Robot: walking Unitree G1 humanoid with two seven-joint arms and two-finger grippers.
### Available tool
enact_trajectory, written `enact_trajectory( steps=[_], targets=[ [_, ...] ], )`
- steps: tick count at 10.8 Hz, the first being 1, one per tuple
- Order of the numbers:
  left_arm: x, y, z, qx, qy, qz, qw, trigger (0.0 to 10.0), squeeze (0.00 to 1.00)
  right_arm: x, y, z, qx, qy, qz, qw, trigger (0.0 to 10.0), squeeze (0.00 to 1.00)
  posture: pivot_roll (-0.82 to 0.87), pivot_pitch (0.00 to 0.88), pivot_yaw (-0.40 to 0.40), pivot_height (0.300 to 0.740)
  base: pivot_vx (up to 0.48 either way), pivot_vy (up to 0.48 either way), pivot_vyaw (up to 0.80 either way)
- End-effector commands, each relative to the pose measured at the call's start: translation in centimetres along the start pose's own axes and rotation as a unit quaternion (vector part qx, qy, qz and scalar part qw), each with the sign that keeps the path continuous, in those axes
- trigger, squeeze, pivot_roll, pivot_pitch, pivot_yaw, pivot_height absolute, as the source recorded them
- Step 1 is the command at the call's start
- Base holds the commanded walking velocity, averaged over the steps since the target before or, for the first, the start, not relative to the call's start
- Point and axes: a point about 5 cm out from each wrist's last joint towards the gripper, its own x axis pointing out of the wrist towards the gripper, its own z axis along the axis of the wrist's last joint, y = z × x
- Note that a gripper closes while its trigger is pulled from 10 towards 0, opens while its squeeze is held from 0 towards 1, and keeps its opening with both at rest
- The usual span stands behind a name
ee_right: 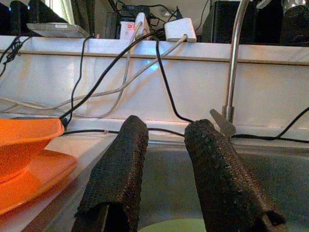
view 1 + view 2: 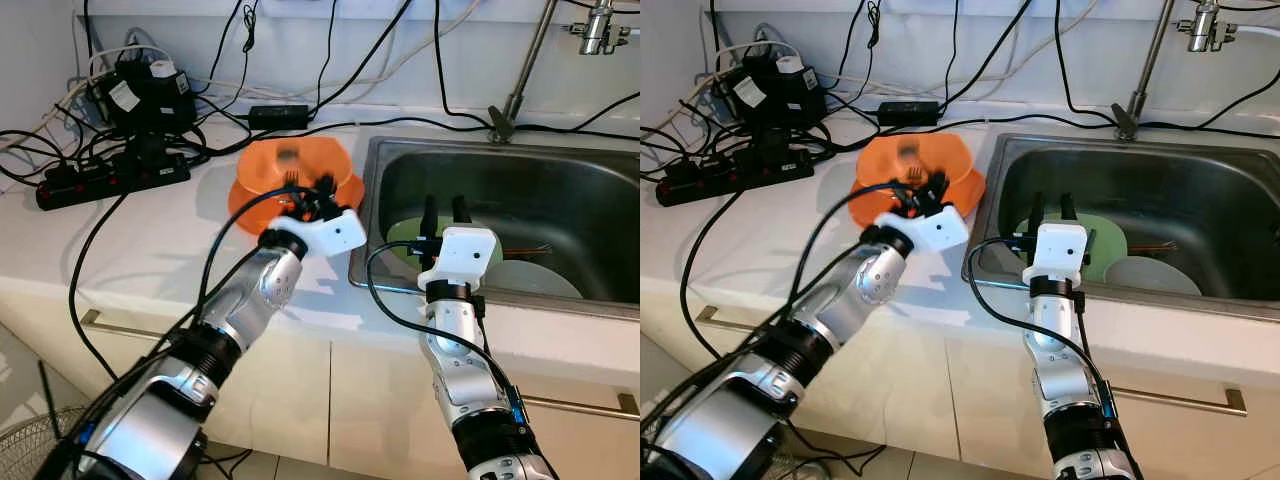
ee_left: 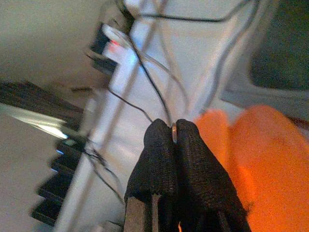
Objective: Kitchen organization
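Fork [image 2: 291, 182], I think, pinched in my left gripper [image 2: 310, 203]; lower it slowly into the orange bowl [image 2: 262, 168], right gripper [image 2: 444, 214] waiting spread.

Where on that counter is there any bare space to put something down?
Bare white counter lies in front of the power strip, left of the orange bowl. The back-left corner is crowded with cables and adapters. The sink floor holds a green plate and a pale dish.
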Motion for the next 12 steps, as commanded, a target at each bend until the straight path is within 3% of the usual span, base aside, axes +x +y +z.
enact_trajectory(
  steps=[1, 2, 3, 4, 5, 6, 9, 10, 11, 12],
  targets=[
    [0.7, 1.5, 1.1, 0.016, -0.033, 0.035, 0.999, 10.0, 0.0, 0.2, 0.3, 0.0, 0.0, 0.001, 0.006, 1.0, 10.0, 0.0, 0.03, 0.0, 0.071, 0.74, 0.0, 0.0, 0.0],
    [0.7, 3.0, 1.9, 0.004, -0.059, 0.078, 0.995, 10.0, 0.0, 0.2, 0.3, 0.0, 0.0, 0.002, 0.006, 1.0, 10.0, 0.0, 0.03, 0.0, 0.071, 0.74, 0.0, 0.0, 0.0],
    [0.6, 4.4, 3.2, -0.059, -0.094, 0.118, 0.987, 10.0, 0.0, 0.2, 0.3, 0.0, -0.001, 0.002, 0.006, 1.0, 10.0, 0.0, 0.04, 0.0, 0.071, 0.74, 0.0, 0.0, 0.0],
    [0.4, 4.9, 4.6, -0.153, -0.128, 0.12, 0.973, 10.0, 0.0, 0.2, 0.2, -0.1, -0.004, 0.004, 0.005, 1.0, 10.0, 0.0, 0.04, 0.0, 0.071, 0.74, 0.0, 0.0, 0.0],
    [0.3, 5.1, 5.6, -0.208, -0.15, 0.116, 0.96, 10.0, 0.0, 0.2, 0.1, -0.2, -0.005, 0.005, 0.005, 1.0, 10.0, 0.0, 0.03, 0.0, 0.073, 0.74, 0.0, 0.0, 0.0],
    [0.2, 5.0, 6.7, -0.303, -0.169, 0.101, 0.933, 10.0, 0.0, 0.2, -0.1, -0.2, -0.009, 0.005, 0.001, 1.0, 10.0, 0.0, 0.03, 0.0, 0.075, 0.74, 0.0, 0.0, 0.0],
    [-0.1, 4.4, 8.5, -0.466, -0.172, 0.042, 0.867, 10.0, 0.0, 0.4, -1.0, -0.4, -0.034, 0.009, -0.01, 0.999, 10.0, 0.0, 0.03, 0.0, 0.078, 0.74, 0.0, 0.0, 0.0],
    [-0.4, 4.0, 8.8, -0.528, -0.17, 0.019, 0.832, 10.0, 0.0, 0.6, -1.5, -0.5, -0.049, 0.011, -0.016, 0.999, 10.0, 0.0, 0.03, 0.0, 0.08, 0.74, 0.0, 0.0, 0.0],
    [-0.7, 3.7, 8.9, -0.563, -0.169, -0.004, 0.809, 10.0, 0.0, 0.8, -1.9, -0.5, -0.077, 0.006, -0.014, 0.997, 10.0, 0.0, 0.02, 0.0, 0.081, 0.74, 0.0, 0.0, 0.0],
    [-0.9, 3.5, 8.8, -0.581, -0.166, -0.021, 0.796, 10.0, 0.0, 0.8, -1.9, -0.3, -0.111, -0.009, 0.001, 0.994, 10.0, 0.0, 0.02, 0.0, 0.084, 0.74, 0.0, 0.0, 0.0]
  ],
)
